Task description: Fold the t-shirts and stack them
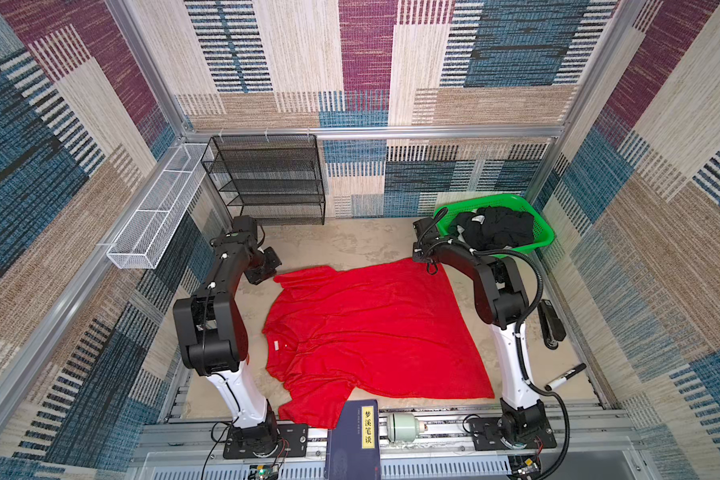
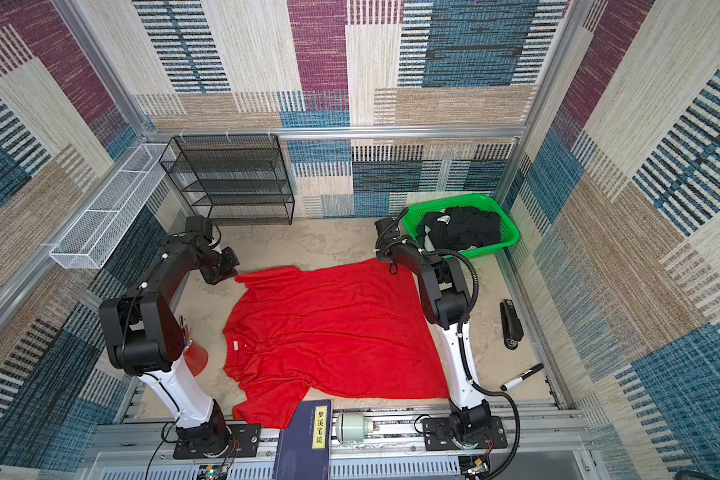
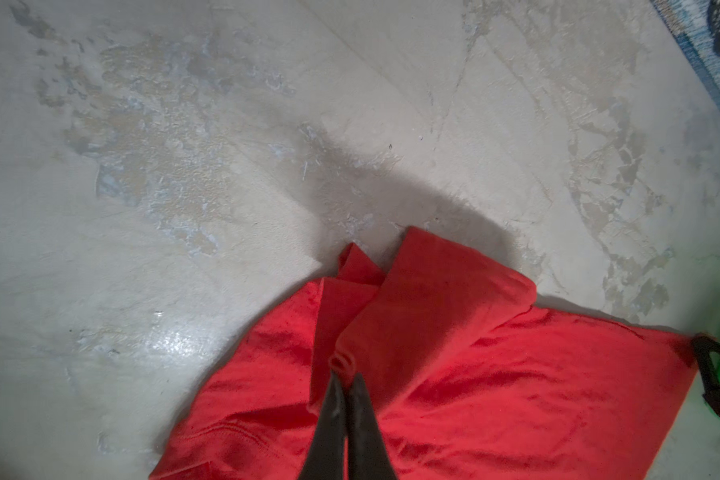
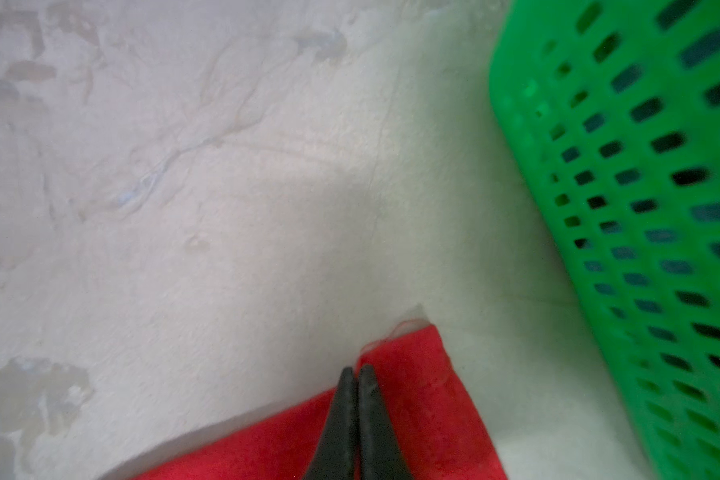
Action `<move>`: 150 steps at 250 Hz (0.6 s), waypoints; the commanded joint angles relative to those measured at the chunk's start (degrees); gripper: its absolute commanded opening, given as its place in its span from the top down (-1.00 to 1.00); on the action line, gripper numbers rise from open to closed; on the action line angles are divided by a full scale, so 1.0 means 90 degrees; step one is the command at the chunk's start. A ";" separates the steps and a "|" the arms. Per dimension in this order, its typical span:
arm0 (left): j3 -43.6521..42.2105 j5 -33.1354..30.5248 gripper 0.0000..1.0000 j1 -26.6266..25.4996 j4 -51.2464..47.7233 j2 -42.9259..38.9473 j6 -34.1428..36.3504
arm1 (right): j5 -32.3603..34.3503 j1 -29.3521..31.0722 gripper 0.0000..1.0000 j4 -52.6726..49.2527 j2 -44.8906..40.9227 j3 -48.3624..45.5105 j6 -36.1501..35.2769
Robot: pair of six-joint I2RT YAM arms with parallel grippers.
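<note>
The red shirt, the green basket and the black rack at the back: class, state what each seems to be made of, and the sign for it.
The bright red short-sleeved t-shirt: soft knit cloth, matt; it wrinkles and folds.
The green slotted basket: moulded plastic, slightly glossy, with regular slots.
The black tiered rack: probably coated metal mesh, matt; fine see-through grid.

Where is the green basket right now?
In both top views the green basket stands at the far right of the table, behind the right arm, holding black shirts.
</note>
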 commanded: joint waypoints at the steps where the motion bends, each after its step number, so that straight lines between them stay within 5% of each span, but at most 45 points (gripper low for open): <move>1: 0.0110 0.0035 1.00 0.0098 -0.0056 -0.0042 0.0093 | -0.0478 0.0002 1.00 -0.0356 -0.0031 0.0081 -0.0225; 64: 0.0318 -0.0369 1.00 0.0381 -0.0454 -0.0114 0.0035 | -0.0501 0.0002 1.00 -0.0448 -0.0180 0.0349 -0.0305; 81: 0.0238 -0.0396 1.00 0.0529 -0.0510 -0.0197 -0.0029 | -0.0486 0.0002 0.38 -0.0512 -0.0136 0.0408 -0.0275; 101: 0.0199 -0.0416 1.00 0.0611 -0.0555 -0.0237 0.0044 | -0.0441 0.0001 0.06 -0.0518 -0.0083 0.0467 -0.0271; 150: 0.0178 -0.0324 1.00 0.0641 -0.0594 -0.0254 0.0062 | -0.0590 -0.0018 -0.13 -0.0763 0.0357 0.1125 -0.0348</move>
